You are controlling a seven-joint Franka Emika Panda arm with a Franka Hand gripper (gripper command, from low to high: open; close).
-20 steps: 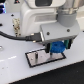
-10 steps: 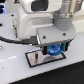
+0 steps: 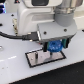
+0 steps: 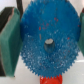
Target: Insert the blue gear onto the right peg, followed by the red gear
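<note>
While lifted slightly away from the plate, fingers pinching blue gear, red gear beneath.

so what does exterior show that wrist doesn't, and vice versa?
Exterior only: the arm's body and the black-edged plate on the white table, with the gripper low over it. Wrist only: the blue gear's teeth and hub hole, green finger pads against its rim, and a bit of the red gear past its edge. Both: the blue gear held in the gripper.
</note>
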